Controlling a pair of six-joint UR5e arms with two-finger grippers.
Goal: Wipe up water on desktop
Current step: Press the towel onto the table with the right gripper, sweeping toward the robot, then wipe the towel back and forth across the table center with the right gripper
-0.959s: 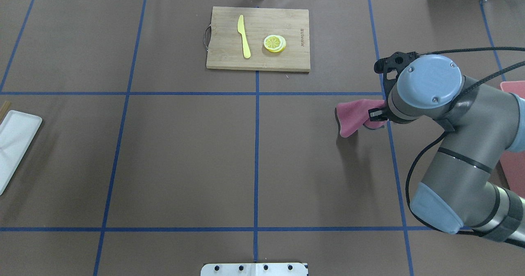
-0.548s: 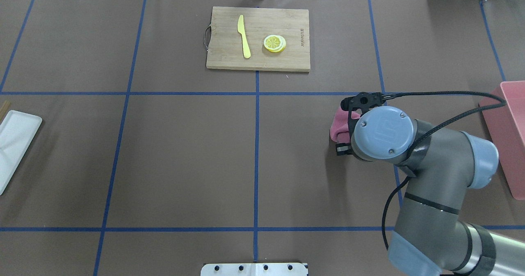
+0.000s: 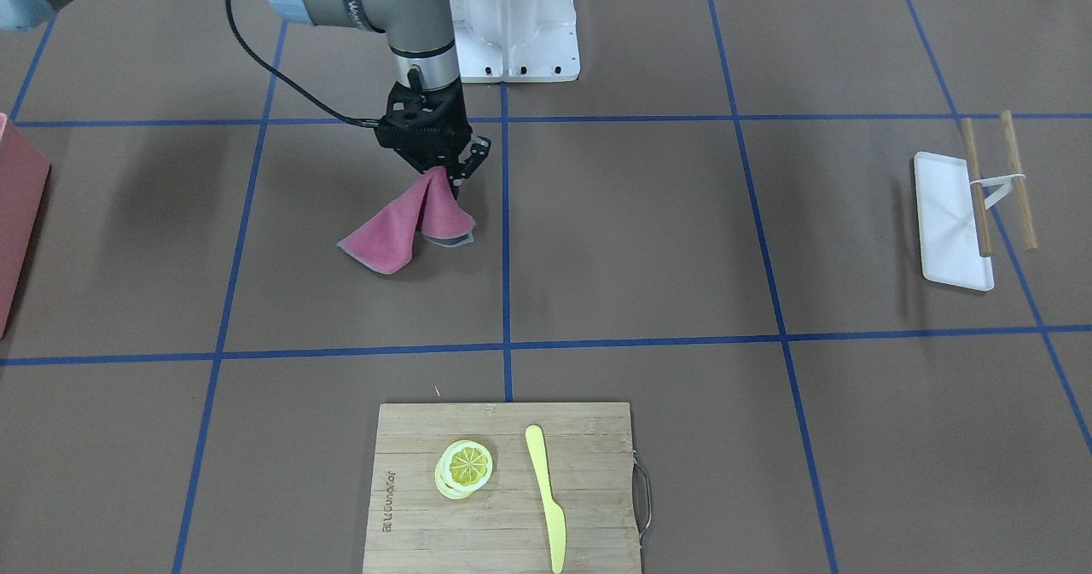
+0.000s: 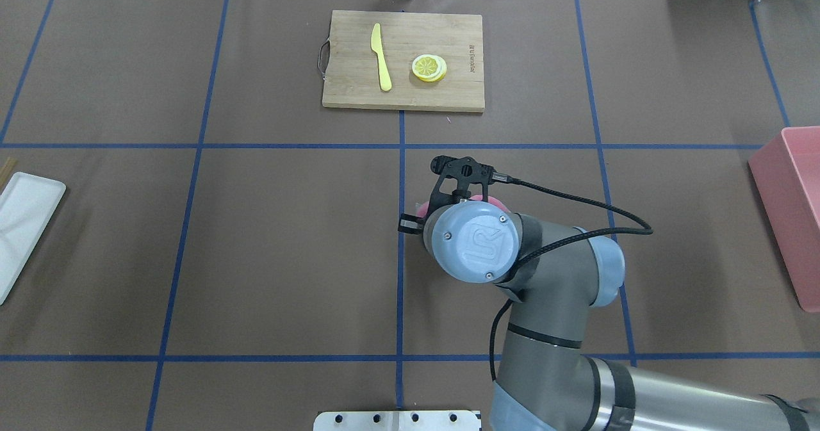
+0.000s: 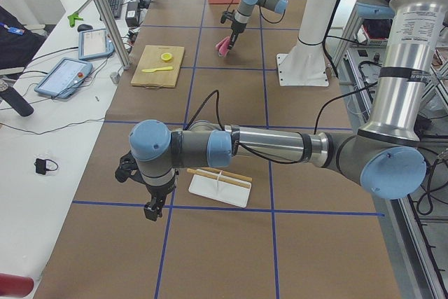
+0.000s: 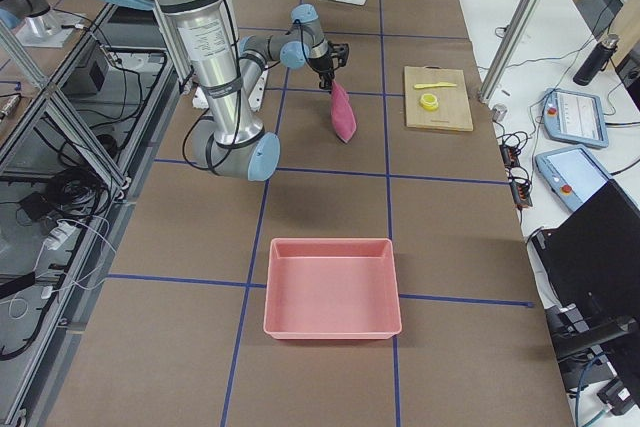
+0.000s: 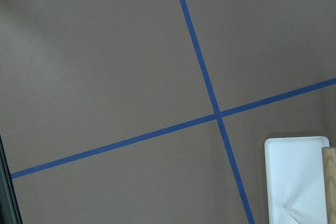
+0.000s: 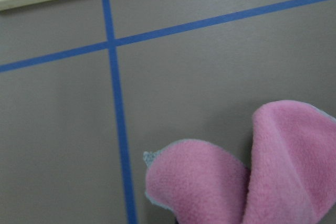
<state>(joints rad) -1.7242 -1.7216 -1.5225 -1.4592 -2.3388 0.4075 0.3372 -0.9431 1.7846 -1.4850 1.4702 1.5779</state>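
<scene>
Far left, the left gripper [image 5: 150,209] hung near a white tray [image 4: 25,226]; its jaws were apart. A bamboo board [image 4: 349,91] held 1 yellow knife [image 4: 380,56] and lemon slices [image 4: 428,68]. Near the middle of the flat brown tabletop [image 4: 288,245] with blue tape lines, the right gripper [image 3: 437,169] had its jaws clamped on a soft pink cloth [image 3: 397,233]. A pink bin [image 4: 791,213] sat far right.

A robotics lab: aluminium frame posts [image 5: 106,12], teach pendants [image 6: 573,115] on a side bench [image 5: 63,124], blue-taped desktop [image 4: 288,258].
</scene>
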